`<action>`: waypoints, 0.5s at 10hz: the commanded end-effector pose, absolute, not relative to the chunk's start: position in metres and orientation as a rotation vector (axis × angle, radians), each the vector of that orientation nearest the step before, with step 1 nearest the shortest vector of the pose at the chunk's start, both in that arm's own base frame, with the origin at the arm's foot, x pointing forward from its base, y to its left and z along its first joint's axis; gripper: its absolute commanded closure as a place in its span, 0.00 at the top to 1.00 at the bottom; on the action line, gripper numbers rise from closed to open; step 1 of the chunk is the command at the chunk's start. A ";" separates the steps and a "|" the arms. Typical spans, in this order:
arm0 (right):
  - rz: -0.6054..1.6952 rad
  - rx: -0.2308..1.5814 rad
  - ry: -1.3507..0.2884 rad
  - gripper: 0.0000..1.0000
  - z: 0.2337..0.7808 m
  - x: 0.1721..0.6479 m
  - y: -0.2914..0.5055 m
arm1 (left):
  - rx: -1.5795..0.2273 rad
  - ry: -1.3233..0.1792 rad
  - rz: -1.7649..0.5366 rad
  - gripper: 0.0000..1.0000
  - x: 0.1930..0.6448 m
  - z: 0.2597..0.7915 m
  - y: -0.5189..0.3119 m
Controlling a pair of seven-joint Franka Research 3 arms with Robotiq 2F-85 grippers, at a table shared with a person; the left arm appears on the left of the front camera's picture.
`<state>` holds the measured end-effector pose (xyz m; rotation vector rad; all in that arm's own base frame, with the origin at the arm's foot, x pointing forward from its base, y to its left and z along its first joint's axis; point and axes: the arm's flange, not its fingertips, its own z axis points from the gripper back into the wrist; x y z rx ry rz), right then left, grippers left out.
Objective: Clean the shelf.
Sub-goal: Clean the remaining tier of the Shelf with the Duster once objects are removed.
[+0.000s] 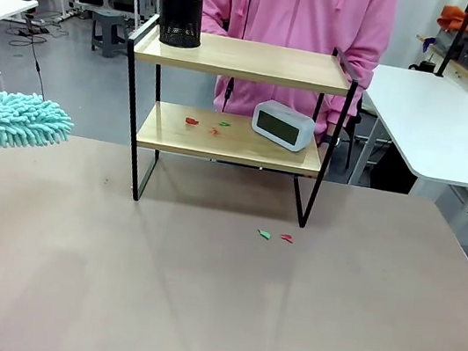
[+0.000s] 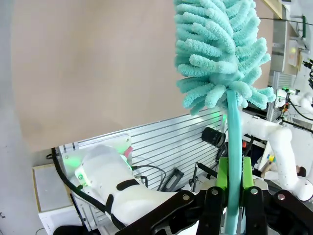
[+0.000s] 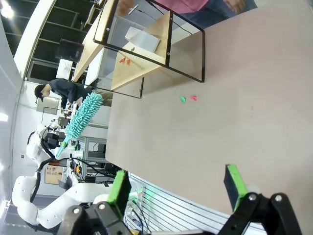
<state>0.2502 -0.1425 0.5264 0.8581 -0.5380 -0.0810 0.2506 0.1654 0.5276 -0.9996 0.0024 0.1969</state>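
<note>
The shelf point(image 1: 243, 59) stands at the table's far side, two wooden boards in a black frame. A black mesh cup point(image 1: 180, 12) sits on its top board. A white clock point(image 1: 283, 124) and small red and green scraps point(image 1: 207, 123) lie on the lower board. The shelf point(image 3: 142, 54) also appears in the right wrist view. My left gripper point(image 2: 234, 183) is shut on the handle of a teal fluffy duster point(image 2: 220, 49). The duster's head point(image 1: 7, 119) pokes in at the left edge of the front view. My right gripper point(image 3: 178, 186) stands open above the table, holding nothing.
Two scraps point(image 1: 275, 235), green and red, lie on the brown table in front of the shelf. A person in a pink top point(image 1: 295, 12) stands behind the shelf. White tables point(image 1: 447, 120) flank the far side.
</note>
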 end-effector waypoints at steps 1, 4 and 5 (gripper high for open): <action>-0.057 0.880 -0.562 1.00 0.526 0.252 -0.142 | -1.006 -0.005 0.176 0.12 0.248 0.530 0.165; -0.057 0.880 -0.562 1.00 0.526 0.252 -0.142 | -1.006 -0.005 0.176 0.12 0.248 0.530 0.165; -0.057 0.880 -0.562 1.00 0.526 0.252 -0.142 | -1.006 -0.005 0.176 0.12 0.248 0.530 0.165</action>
